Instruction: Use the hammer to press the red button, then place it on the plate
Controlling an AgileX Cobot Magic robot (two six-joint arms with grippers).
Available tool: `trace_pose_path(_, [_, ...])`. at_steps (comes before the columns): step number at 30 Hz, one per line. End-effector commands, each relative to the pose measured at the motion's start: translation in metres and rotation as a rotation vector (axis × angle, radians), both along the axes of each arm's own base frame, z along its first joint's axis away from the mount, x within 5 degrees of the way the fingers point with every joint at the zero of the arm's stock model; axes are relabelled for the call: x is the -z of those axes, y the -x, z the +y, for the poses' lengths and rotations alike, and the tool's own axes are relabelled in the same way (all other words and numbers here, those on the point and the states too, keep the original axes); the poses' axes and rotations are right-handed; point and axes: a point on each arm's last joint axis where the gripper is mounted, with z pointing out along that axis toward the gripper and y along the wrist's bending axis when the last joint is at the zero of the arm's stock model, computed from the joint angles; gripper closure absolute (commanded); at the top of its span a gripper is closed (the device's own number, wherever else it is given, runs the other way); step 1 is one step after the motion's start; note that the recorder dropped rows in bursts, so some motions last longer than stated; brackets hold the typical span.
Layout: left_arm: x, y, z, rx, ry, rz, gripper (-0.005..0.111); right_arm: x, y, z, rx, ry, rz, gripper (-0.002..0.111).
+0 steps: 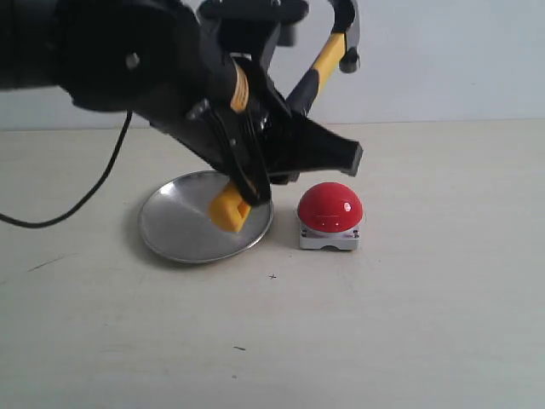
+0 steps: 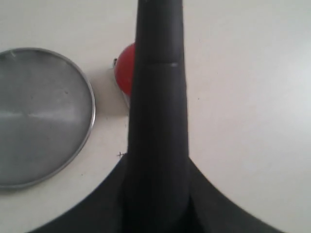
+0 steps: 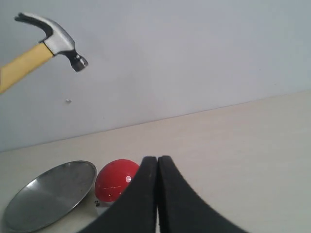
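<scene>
left claw [image 1: 342, 156] is clamped on the hammer [image 1: 327, 58] partway along the handle, though the exact contact is lost among black parts. the hammer crosses the claw at a slant, with its dark head high against the wall [image 1: 443, 60] and its yellow end low over the right side of the plate [image 1: 174, 228]. whether it touches the plate i cannot tell. the claw's tip hangs just above the button [image 1: 330, 207], apart from it. right claw [image 3: 158, 170] is closed on nothing, well above the worktop [image 1: 426, 324], with the button and plate in front of it. the button sits just beside the plate's right rim.

count: one hammer, one button, one plate, two claws.

in the left wrist view the hammer's black handle covers most of the button, and the plate is cut off at the frame edge. in the right wrist view the hammer's handle runs out of frame.
</scene>
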Motion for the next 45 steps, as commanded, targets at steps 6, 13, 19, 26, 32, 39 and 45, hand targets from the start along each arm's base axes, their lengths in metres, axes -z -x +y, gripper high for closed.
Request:
trace_pose_path(6, [-0.002,0.002,-0.002,0.024,-0.019,-0.006,0.107,0.000,0.000,-0.002,0.012,0.019,-0.010,0.108])
trace_pose_path(13, [0.134,0.007,-0.012,0.045,-0.070,0.206,0.107,0.001,0.000,-0.001,0.008,0.017,-0.007,0.108])
trace_pose_path(19, [0.133,-0.006,0.004,0.012,-0.186,0.267,0.107,0.001,0.000,0.000,-0.009,0.017,-0.003,0.108])
trace_pose_path(26, [0.045,-0.003,0.011,0.059,0.021,0.071,0.107,0.001,0.000,0.000,-0.008,0.015,0.002,0.108])
trace_pose_path(32, [0.013,-0.006,0.033,0.025,0.089,0.017,0.107,0.002,0.000,0.000,-0.005,0.014,0.006,0.108])
trace_pose_path(39, [0.023,-0.015,0.053,0.002,0.221,0.044,0.107,0.002,0.000,0.000,-0.003,0.020,0.010,0.108])
trace_pose_path(45, [0.050,-0.024,0.078,-0.057,0.289,0.094,0.107,0.002,0.000,0.000,-0.009,0.020,0.011,0.108])
